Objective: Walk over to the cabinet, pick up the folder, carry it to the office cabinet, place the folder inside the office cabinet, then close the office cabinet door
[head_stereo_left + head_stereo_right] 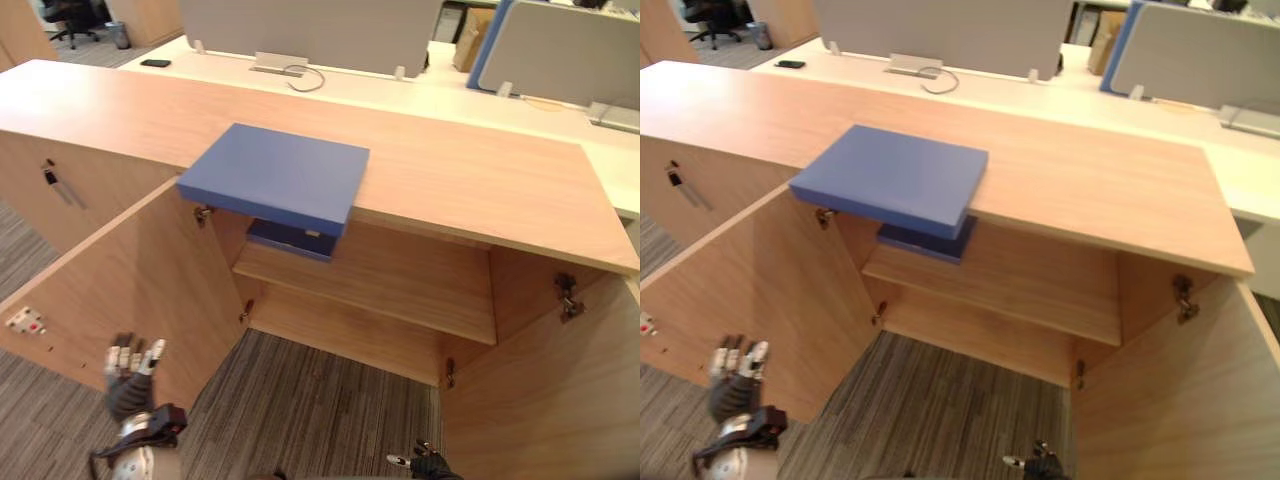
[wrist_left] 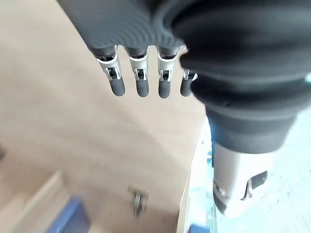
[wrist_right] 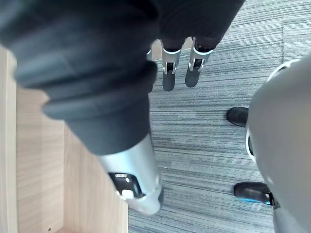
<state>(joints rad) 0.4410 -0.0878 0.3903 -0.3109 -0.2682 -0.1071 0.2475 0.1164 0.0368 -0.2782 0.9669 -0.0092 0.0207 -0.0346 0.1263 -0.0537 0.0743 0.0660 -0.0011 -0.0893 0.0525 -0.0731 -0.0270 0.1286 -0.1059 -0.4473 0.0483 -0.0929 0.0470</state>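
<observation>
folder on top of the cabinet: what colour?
The folder is plain blue, no pattern; best in the left eye view.

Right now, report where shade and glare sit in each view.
Left eye view: the cabinet top is evenly lit with no glare; the dark blue item on the shelf lies in shade under the overhanging blue folder. Left wrist view: the left hand shows dark against a lit wooden panel, with a glary bright patch beyond. Right wrist view: the right hand hangs over evenly lit carpet.
</observation>
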